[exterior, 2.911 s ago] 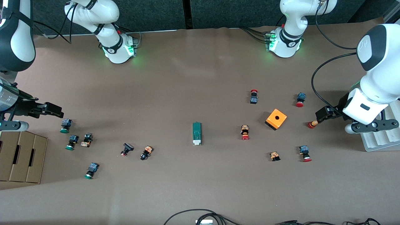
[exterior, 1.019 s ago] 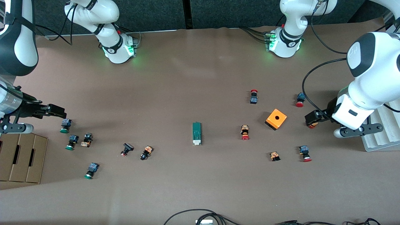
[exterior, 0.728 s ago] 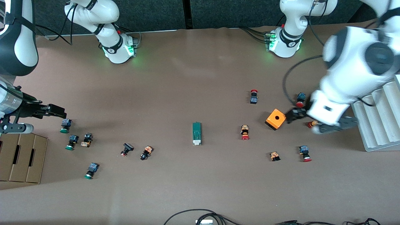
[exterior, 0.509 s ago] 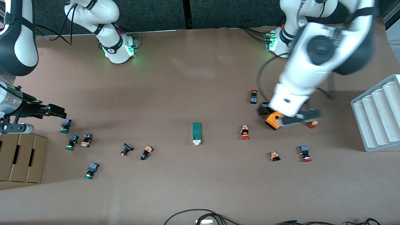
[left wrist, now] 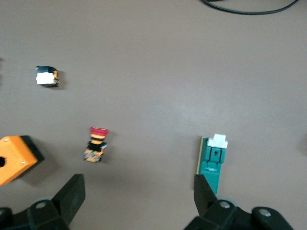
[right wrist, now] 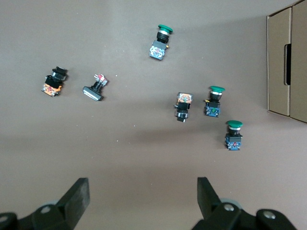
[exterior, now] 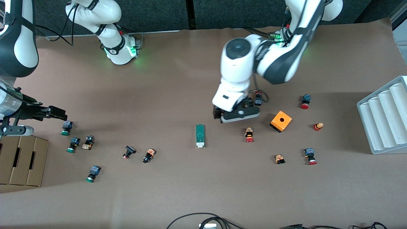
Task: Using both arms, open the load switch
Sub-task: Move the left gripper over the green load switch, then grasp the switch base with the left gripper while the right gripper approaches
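Note:
The load switch [exterior: 200, 136] is a narrow dark-green block with a white piece at the end nearer the front camera. It lies flat at the middle of the table. My left gripper [exterior: 237, 115] hangs open over bare table between the switch and a red-capped push button [exterior: 249, 135]. In the left wrist view the load switch [left wrist: 213, 159] lies just beside one finger [left wrist: 204, 191] of the open left gripper [left wrist: 138, 191], with nothing between the fingers. My right gripper [exterior: 60, 113] waits open at the right arm's end of the table; the right wrist view shows the right gripper [right wrist: 143, 194] with nothing in it.
An orange cube [exterior: 281, 121] and several red-capped push buttons [exterior: 304, 101] lie toward the left arm's end. Several green-capped push buttons [exterior: 66, 128] lie by the right gripper. A cardboard box [exterior: 22, 159] and a white ribbed tray [exterior: 384, 117] stand at the table's two ends.
The left arm has swung from its end of the table, over the orange cube, to just beside the load switch. The right arm has not moved.

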Robot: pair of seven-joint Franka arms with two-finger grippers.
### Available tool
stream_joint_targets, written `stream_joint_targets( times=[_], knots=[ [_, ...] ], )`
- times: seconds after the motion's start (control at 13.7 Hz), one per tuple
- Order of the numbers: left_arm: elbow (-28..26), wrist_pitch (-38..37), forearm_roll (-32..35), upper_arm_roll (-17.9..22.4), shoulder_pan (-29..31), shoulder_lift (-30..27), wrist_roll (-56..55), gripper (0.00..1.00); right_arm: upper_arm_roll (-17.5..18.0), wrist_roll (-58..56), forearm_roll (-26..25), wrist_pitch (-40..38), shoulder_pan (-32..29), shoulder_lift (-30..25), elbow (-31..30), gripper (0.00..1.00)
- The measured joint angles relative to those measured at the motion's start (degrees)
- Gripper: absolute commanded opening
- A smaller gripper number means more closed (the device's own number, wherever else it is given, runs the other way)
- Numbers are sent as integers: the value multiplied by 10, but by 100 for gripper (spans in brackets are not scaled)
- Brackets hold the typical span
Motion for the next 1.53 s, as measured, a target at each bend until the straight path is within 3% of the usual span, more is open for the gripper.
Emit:
stream_joint_targets(
  times=[0.44, 0.65, 1.02, 1.24, 1.53],
  knots=[
    [-24, 82, 210, -1, -84, 80, -286, 100, 3, -1, 0, 0, 3, 14, 0, 100],
    [-24, 98, 311, -1, -112, 120, -386, 100, 5, -1, 0, 1, 37, 50, 1, 100],
    [-25, 116, 480, -1, -142, 182, -533, 100, 5, -10, 0, 4, 69, 92, 16, 100],
    [-25, 138, 594, -1, -144, 214, -630, 100, 3, -101, 6, 13, 67, 104, 17, 100],
    [-26, 136, 734, -1, -158, 254, -733, 99, 5, -129, 18, 43, 90, 112, 21, 100]
  ],
)
